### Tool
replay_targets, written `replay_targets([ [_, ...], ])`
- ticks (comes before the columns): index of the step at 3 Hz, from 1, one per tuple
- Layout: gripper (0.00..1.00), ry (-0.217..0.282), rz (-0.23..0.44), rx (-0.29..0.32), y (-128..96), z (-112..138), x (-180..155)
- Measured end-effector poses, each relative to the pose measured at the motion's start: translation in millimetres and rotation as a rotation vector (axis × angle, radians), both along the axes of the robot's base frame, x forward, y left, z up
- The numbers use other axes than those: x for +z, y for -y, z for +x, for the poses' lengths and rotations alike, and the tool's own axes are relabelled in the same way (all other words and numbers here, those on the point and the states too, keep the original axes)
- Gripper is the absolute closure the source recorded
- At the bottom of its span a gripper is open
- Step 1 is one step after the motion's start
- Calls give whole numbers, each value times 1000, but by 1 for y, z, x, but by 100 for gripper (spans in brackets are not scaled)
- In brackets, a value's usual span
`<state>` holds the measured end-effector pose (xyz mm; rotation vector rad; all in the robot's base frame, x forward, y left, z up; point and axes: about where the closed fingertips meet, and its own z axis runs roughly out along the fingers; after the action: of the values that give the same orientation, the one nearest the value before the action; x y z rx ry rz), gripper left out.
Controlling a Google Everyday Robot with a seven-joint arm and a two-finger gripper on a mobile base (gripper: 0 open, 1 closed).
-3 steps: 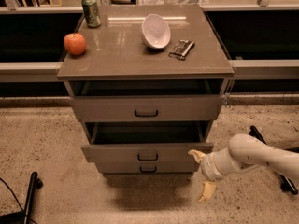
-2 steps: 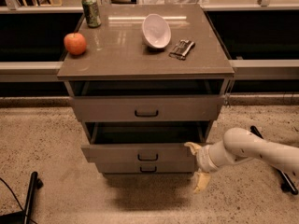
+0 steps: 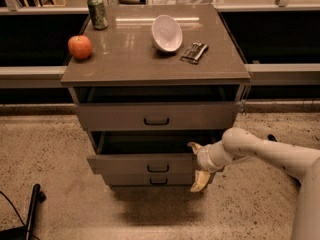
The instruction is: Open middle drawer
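Nearest to me, the arm [image 3: 265,151] came in low from the right of the middle drawer [image 3: 140,163], and the claw [image 3: 197,164] sat at that drawer's right end. Its two pale fingers [image 3: 200,181] were spread wide, one up by the drawer's top edge and one hanging below it, with nothing clamped between them as far as I could see. The middle drawer stood partly pulled out, a dark gap showing behind its front, and its black loop handle [image 3: 158,168] lay well to the left of the claw and untouched. Just below the middle drawer was the bottom drawer [image 3: 135,180]; above it the top drawer [image 3: 125,116] also stood ajar. Farther back and above, the bench [image 3: 125,59] carried an apple [image 3: 80,47], a can [image 3: 97,12], a tilted white bowl [image 3: 167,33] and a dark packet [image 3: 194,52]. My worry was that a pull from one end could skew the middle drawer and jam it, or a slipping finger could catch the bottom drawer; a hard jolt might roll the apple.
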<state>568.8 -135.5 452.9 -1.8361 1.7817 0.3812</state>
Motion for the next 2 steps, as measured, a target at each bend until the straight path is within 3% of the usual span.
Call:
replay_targets([
  [1,11,-27,5,-29,0,14,-22],
  [2,31,-39,3,-51,5,20,-31],
])
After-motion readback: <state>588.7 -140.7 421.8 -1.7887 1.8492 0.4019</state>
